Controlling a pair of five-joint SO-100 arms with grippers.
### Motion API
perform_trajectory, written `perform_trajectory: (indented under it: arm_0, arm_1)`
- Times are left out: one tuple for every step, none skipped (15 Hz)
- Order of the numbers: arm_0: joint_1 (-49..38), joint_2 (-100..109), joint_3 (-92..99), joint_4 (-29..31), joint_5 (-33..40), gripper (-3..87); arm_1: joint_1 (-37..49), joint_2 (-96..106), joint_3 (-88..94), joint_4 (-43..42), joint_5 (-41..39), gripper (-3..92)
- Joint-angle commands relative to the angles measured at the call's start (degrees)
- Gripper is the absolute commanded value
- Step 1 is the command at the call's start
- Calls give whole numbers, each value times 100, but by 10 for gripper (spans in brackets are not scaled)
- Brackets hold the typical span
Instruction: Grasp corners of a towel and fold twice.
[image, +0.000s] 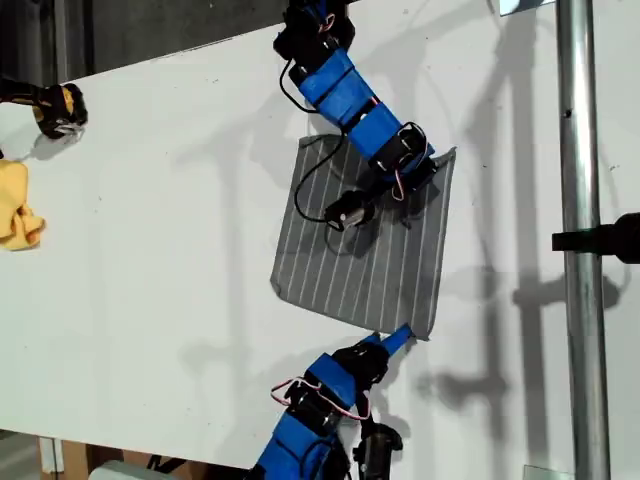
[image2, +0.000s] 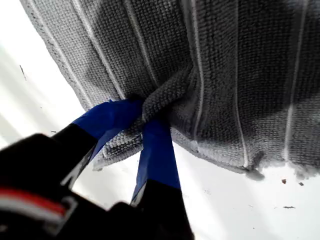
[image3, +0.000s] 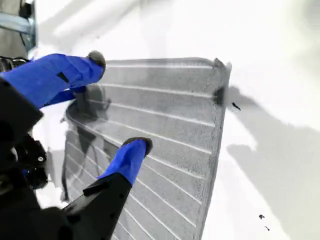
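Note:
The grey white-striped towel (image: 360, 262) lies flat on the white table (image: 160, 260). At the exterior view's bottom, my first gripper (image: 399, 338) is shut on the towel's near corner (image: 422, 333). The first wrist view shows its blue fingers (image2: 157, 150) pinching a bunched fold of the towel (image2: 225, 75). My second gripper (image: 424, 165) reaches in from the exterior view's top, over the towel's far corner (image: 452, 153). It stands open (image3: 117, 102) above the towel (image3: 165, 125), with the corner (image3: 220, 63) beyond its fingertips.
A small yellow cloth (image: 15, 205) and a black-and-yellow object (image: 55, 108) sit at the exterior view's left. A metal pole (image: 578, 240) with a black clamp (image: 605, 240) stands at its right. A black cable (image: 308, 190) hangs over the towel.

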Motion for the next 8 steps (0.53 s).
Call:
perform_trajectory:
  arm_0:
    - [-105, -369, -185, -167, -35, 260]
    - [-105, -633, -229, -299, -88, 249]
    - [-62, -879, -255, -483, -141, 235]
    - [18, -1125, -325, -562, -202, 232]
    - [114, -1362, -475, -545, -264, 228]
    - [220, -1538, -606, -536, -290, 227]
    - [299, -1652, -694, -554, -325, 223]
    - [360, -1749, -703, -571, -352, 220]
  arm_1:
    - [79, -18, -9, -53, -62, -1]
    - [79, -18, -9, -53, -62, -1]
    - [79, -18, -9, -53, -62, -1]
    - [70, -18, -9, -53, -62, -1]
    - [62, -18, 0, -53, -62, -1]
    - [62, -26, 0, -53, -62, -1]
    - [62, -35, 9, -53, -70, -1]
    - [70, -35, 0, -53, -79, -1]
